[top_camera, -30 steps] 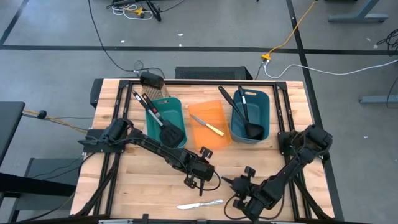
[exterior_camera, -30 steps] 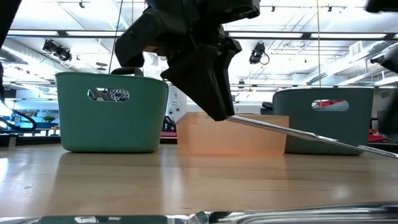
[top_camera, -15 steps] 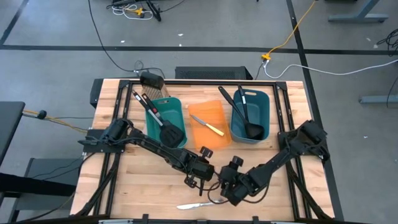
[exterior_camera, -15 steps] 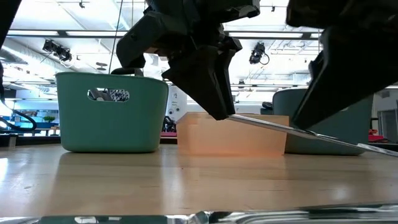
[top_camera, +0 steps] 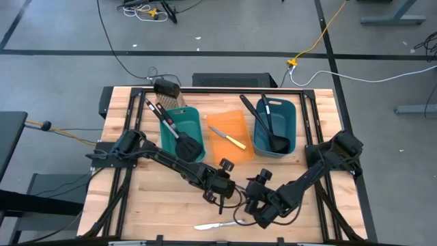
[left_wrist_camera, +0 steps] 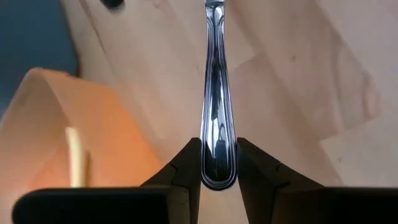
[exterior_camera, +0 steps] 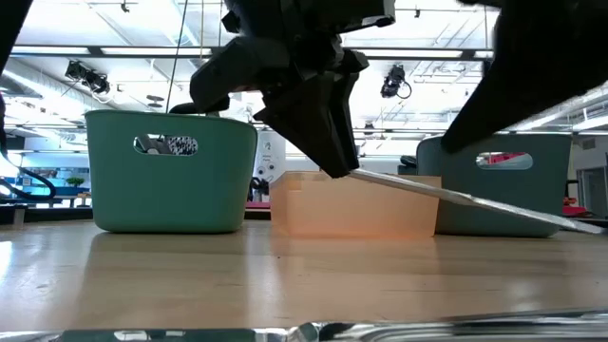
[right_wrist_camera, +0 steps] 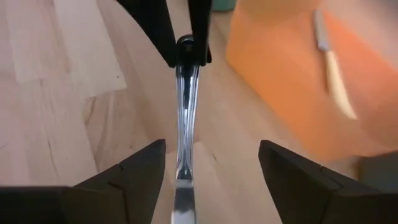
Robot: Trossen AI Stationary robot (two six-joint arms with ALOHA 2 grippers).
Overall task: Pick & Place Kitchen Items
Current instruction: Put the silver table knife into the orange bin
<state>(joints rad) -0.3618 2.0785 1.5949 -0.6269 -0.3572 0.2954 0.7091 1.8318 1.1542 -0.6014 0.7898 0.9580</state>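
Silver table knife (left_wrist_camera: 212, 118): clamped by its handle end between the fingers of the left gripper (top_camera: 222, 186), near the front middle of the table (top_camera: 136, 212); in the low view it slopes down from the gripper toward the tabletop.
Left gripper: closed on the knife handle, just in front of the orange bin (top_camera: 231, 140).
Right gripper (right_wrist_camera: 211, 162): jaws spread wide, one finger on either side of the same knife, not touching it; it faces the left gripper from close by.
Second silver knife (top_camera: 218, 224): flat on the wood near the front edge, just below both grippers.
Yellow-handled knife (top_camera: 227, 138): lying diagonally inside the orange bin.
Left teal bin (top_camera: 181, 130): holds two black slotted spatulas (top_camera: 179, 140), handles sticking out over the far rim.
Right teal bin (top_camera: 276, 126): holds two black long-handled ladles (top_camera: 270, 130), handles leaning toward the far left corner.
Bins: three in a row across the back half of the table, orange between the two teal.
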